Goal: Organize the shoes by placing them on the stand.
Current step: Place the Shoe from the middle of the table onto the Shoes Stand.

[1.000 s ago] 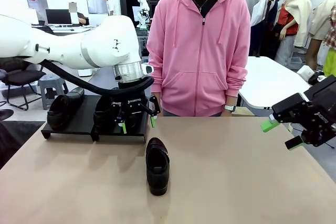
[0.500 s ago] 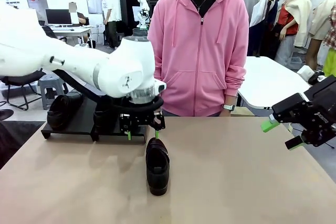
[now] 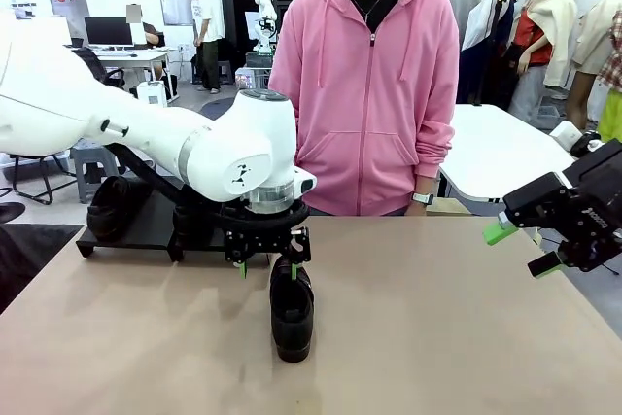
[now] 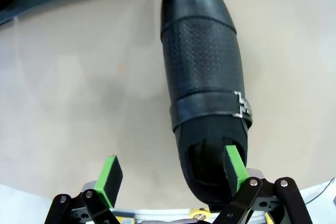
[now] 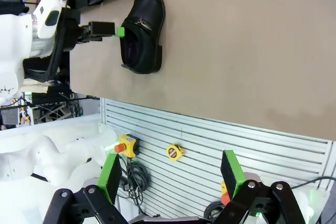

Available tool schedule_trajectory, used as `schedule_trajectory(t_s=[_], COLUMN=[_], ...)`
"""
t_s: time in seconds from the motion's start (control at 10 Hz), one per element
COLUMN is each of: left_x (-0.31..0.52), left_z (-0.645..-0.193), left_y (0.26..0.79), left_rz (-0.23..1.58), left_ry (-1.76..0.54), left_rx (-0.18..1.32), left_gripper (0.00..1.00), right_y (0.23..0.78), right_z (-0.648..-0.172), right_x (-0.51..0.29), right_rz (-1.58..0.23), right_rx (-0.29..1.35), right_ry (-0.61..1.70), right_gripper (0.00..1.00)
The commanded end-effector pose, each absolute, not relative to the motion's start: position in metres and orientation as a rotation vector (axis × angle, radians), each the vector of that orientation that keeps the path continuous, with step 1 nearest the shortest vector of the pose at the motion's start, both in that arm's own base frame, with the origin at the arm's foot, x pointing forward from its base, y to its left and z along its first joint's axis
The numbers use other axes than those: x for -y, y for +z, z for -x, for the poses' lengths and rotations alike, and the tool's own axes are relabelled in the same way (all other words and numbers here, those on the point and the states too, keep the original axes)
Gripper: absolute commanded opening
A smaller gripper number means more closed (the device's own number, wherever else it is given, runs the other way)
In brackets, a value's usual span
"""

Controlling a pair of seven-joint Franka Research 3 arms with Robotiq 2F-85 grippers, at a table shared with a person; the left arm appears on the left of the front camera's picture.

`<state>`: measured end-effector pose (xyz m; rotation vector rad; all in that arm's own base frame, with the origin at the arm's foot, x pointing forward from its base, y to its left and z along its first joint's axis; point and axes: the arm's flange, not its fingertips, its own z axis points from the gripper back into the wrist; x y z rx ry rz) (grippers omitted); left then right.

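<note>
The left end effector (image 3: 269, 267) is hanging open over the heel of a glossy black leather loafer (image 3: 292, 306) lying loose mid-worktop, one green pad over its opening. At the worktop's far left edge, the low matte-black stand (image 3: 146, 230) is already carrying two like shoes (image 3: 117, 203), so this one is remaining. The right end effector (image 3: 516, 248) is idling open at the right edge. The left wrist view is showing the loafer's buckle strap (image 4: 210, 109).
</note>
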<state>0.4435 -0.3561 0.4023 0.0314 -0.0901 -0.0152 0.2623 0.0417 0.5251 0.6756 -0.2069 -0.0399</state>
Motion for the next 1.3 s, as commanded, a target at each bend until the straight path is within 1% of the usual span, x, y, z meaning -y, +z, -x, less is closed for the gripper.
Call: schedule_trajectory(t_s=[0.0,0.6,0.7,0.8,0.9,1.0,1.2], left_x=[0.358,0.366,0.367,0.369,0.370,0.370,0.369], left_z=[-0.432,-0.438,-0.441,-0.444,-0.445,-0.447,-0.447], left_y=[0.397,0.368,0.367,0.365,0.366,0.365,0.363], left_rz=[-0.016,-0.059,-0.074,-0.070,-0.083,-0.080,-0.077], left_ry=[-0.082,-0.046,-0.042,-0.028,-0.021,-0.025,-0.019], left_rx=[0.038,-0.071,-0.065,-0.046,-0.053,-0.057,-0.053], left_gripper=[1.00,1.00,1.00,0.71,0.12,0.00,0.00], right_y=[0.528,0.528,0.528,0.528,0.528,0.528,0.528], right_z=[-0.264,-0.264,-0.264,-0.264,-0.264,-0.264,-0.264], right_x=[-0.042,-0.042,-0.042,-0.042,-0.042,-0.042,-0.042], right_rz=[-0.708,-0.708,-0.708,-0.708,-0.708,-0.708,-0.708], right_rx=[0.213,0.213,0.213,0.213,0.213,0.213,0.213], right_ry=[-0.031,-0.031,-0.031,-0.031,-0.031,-0.031,-0.031], right_gripper=[1.00,1.00,1.00,1.00,1.00,1.00,1.00])
